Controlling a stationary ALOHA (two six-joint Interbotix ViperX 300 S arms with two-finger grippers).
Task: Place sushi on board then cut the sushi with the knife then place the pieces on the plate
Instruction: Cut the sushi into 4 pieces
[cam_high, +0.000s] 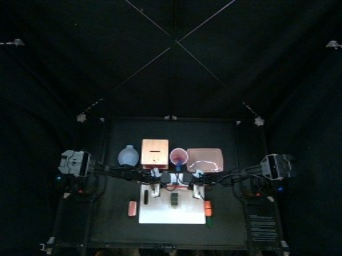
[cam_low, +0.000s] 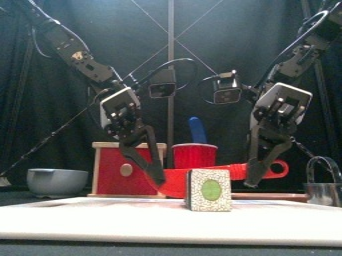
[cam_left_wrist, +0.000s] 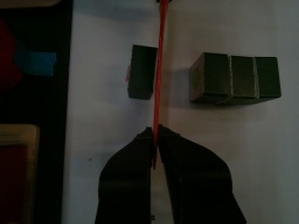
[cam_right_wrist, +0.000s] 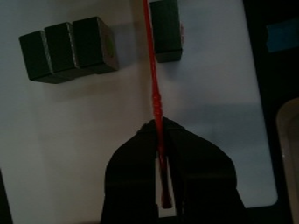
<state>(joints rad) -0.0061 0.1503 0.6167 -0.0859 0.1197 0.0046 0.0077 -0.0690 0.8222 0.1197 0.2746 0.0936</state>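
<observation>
Red knife spans btwn both grippers, above the white board; can't tell if the blade touches it. L gripper has its jaws pressed together on the blade end. R gripper is likewise pinched on the thicker handle end. From each wrist cam the knife runs edge-on straight out from the jaw tips as a thin red line.

Sushi is on the board, in 2 parts. Single piece sits just beside the blade on its far side. Three-block roll is on the near side, a bit apart. In front view its end face, white w/ green centre, shows in front of the knife, btwn the 2 gripper tips.

Behind the grippers is a red cup w/ a blue knife. Wooden box is behind the L gripper, w/ a blue-grey bowl further out that side. Metal cutter is outboard of the R gripper. Pink tray lies beyond the R gripper, toward the back.
</observation>
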